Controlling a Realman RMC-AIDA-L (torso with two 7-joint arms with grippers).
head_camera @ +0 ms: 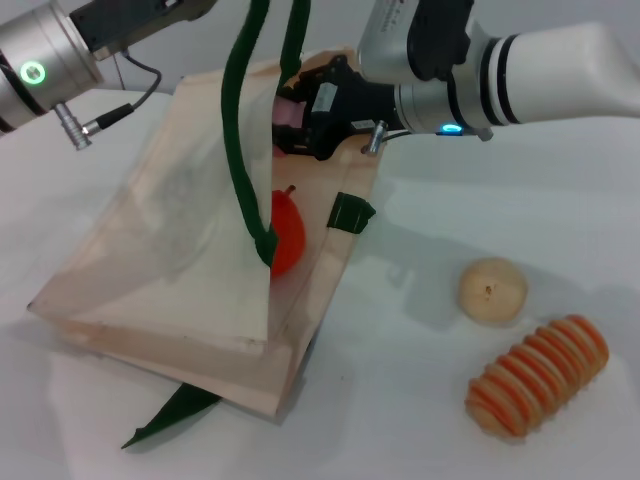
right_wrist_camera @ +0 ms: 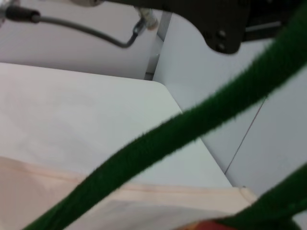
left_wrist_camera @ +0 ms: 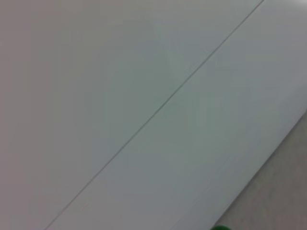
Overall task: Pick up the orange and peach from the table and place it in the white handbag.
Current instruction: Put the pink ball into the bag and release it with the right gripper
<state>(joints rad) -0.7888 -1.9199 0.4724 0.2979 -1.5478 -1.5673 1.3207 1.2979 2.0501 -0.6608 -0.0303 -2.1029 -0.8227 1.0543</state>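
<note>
**Arms at this moment**

Your right arm reaches in from 2 o'clock, wrist level, its right gripper (head_camera: 300,120) closed around the peach (head_camera: 288,115) at 12 o'clock. Your left arm sits raised at 10 o'clock; the left gripper itself lies beyond the top edge.

The right arm (head_camera: 560,65) is a white shell with black bands, a small blue light and a black tool (head_camera: 325,105). The left arm (head_camera: 45,65) is silver metal with a green ring light, black housing and black cables.

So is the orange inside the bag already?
Yes: the orange sits inside the white handbag's open mouth, between its cloth sides.
</note>
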